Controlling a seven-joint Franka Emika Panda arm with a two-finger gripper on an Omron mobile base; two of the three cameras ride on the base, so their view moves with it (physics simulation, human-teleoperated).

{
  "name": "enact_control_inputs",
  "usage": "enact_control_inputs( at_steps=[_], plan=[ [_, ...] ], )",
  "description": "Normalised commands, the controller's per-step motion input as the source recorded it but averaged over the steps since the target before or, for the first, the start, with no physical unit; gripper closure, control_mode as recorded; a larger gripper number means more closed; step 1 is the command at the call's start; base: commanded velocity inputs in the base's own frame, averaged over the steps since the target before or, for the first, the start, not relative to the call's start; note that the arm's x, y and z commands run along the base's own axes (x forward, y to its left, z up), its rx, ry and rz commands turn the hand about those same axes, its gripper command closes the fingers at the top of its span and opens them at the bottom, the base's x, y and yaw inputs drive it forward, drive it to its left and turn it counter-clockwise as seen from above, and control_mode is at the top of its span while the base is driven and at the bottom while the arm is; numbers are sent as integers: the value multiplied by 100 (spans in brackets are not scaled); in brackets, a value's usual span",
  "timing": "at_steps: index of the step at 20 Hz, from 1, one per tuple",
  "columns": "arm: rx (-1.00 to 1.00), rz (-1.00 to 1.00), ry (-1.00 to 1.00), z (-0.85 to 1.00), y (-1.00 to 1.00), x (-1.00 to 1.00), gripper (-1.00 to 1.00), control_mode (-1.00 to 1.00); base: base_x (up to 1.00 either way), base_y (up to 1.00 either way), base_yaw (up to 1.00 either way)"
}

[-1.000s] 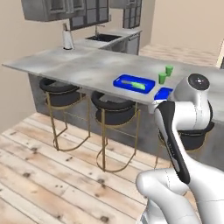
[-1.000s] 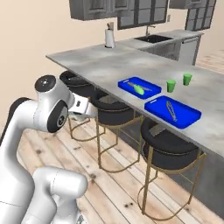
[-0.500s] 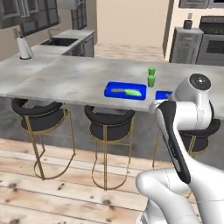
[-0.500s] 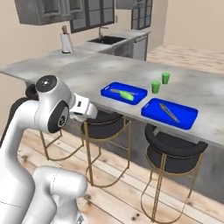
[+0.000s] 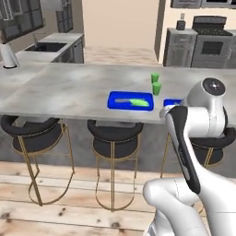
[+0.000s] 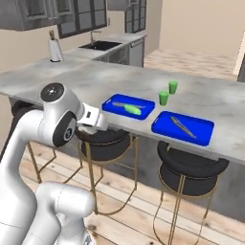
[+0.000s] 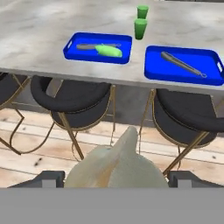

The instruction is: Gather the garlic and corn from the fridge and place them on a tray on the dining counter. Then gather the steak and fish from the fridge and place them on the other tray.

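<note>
An off-white garlic (image 7: pixel 118 164) bulb fills the space between my finger tips, and my gripper (image 7: pixel 117 177) is shut on it, higher than and in front of the dining counter (image 7: pixel 35 26). On the counter lies a blue tray (image 7: pixel 70 48) holding the light-green corn (image 7: pixel 108 51) and a slim grey item. The other tray (image 7: pixel 151 65) to its right holds another slim grey item. From the base, the tray (image 5: pixel 113 99) with the corn (image 5: pixel 139 103) sits left of my hand (image 5: pixel 168 113). The fridge, steak and fish are out of view.
Two green cups (image 7: pixel 141 27) stand behind the trays. Black gold-legged stools (image 7: pixel 70 94) line the counter's near side, one (image 7: pixel 188 113) under the right tray. A paper-towel roll (image 5: pixel 8 55) and sink counter are far left. A stove (image 5: pixel 209 44) stands at the back right.
The base has driven and turned, so the whole scene has shifted and the counter now faces me squarely. My grip on the garlic is unchanged.
</note>
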Motion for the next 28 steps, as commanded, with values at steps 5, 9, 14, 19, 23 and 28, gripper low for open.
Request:
enact_control_inputs(
  at_steps=[5,9,14,19,23,28],
  plan=[
    [0,0,0,0,0,0,100,100,93,-7,-7],
    [0,0,0,0,0,0,100,100,84,-4,-3],
    [0,0,0,0,0,0,100,100,55,-1,-3],
    [0,0,0,0,0,0,100,100,20,0,-1],
    [0,0,0,0,0,0,100,100,0,0,0],
    [0,0,0,0,0,0,100,100,0,0,0]
  ],
)
